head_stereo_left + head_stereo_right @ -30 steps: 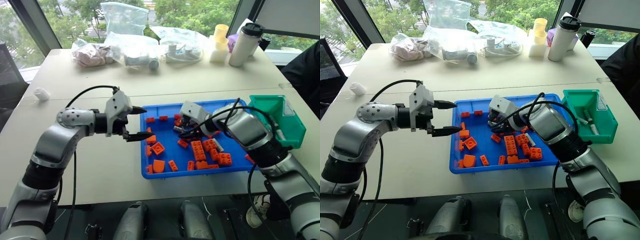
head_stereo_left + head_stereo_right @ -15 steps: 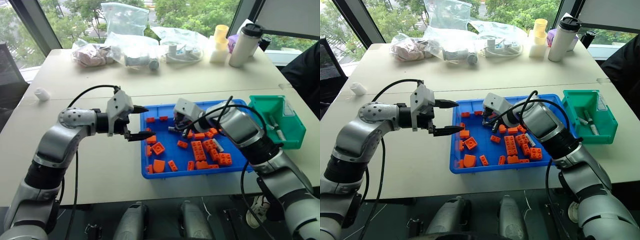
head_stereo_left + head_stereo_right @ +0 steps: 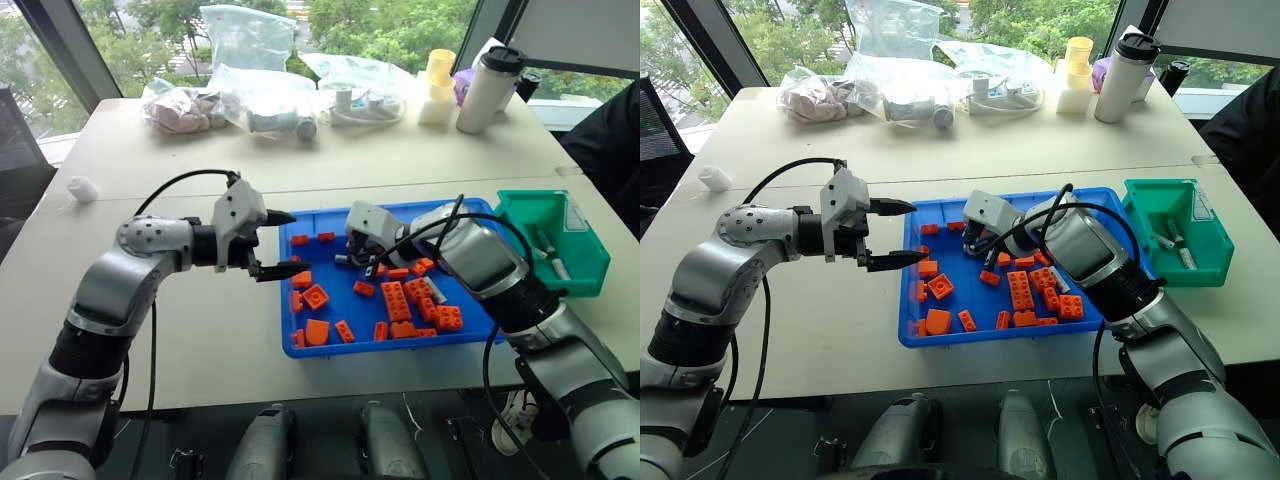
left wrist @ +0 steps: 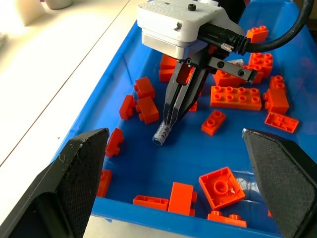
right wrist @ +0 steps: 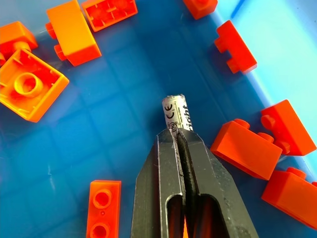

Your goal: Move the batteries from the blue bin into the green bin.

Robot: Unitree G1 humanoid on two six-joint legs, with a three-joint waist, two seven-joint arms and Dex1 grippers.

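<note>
Head views: blue bin [image 3: 300, 345] sits mid-table w/ green bin [image 3: 585, 275] touching its right end. Right gripper [image 3: 345, 260] is down in the blue bin's far-left part, shut, with its tips at a battery [image 3: 342, 260]. Left gripper [image 3: 283, 243] hangs just off the bin's left rim, jaws apart, nothing in them. Approx. 20 orange bricks [image 3: 402, 298] lie in the blue bin; exact no. hard to tell. One more battery [image 3: 1060, 281] seems to lie among the bricks toward the bin's right side. In the green bin, 2 batteries [image 3: 1177, 243] can be made out.

Left wrist view: right gripper's shut tips are at the battery's end, not holding it; the battery lies on the blue bin [image 4: 148, 163] floor. Bricks [image 4: 222, 187] lie all round.

Right wrist view: fingers [image 5: 163, 163] are pressed together with no battery [image 5: 177, 112] between them; it lies just past the tips.

Step in hand, as a judgement: the grasp. Grip is only on the end, so the battery could swing or slip. Best to open, move over the battery and close on it, then rise slow and straight, clear the bricks and the rim, then carry right, over the green bin, and let go low inside it.
</note>
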